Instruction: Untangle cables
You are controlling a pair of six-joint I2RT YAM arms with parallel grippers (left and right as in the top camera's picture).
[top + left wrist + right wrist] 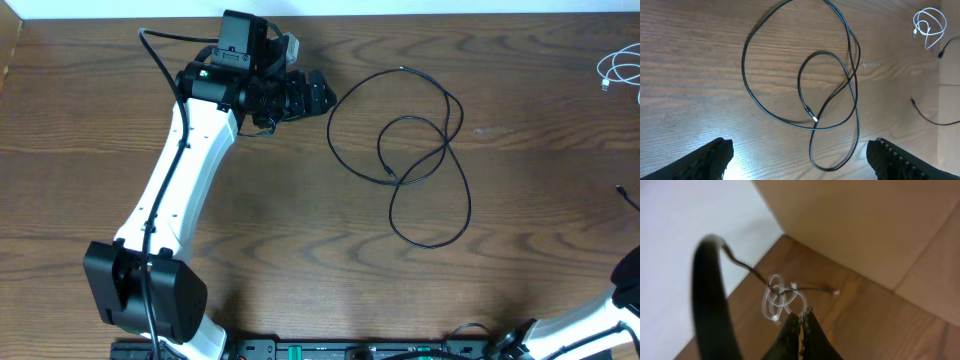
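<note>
Black cable (850, 80) looped, white cable (617, 70) apart

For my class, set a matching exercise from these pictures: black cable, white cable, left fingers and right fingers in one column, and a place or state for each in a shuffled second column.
Column one
1. black cable
2. white cable
3. left fingers
4. right fingers

Column two
A. small coil near the table's far right corner
B. closed together
C. spread wide apart
D. loose crossing loops mid-table

Pairs: 1-D, 2-A, 3-C, 4-B
</note>
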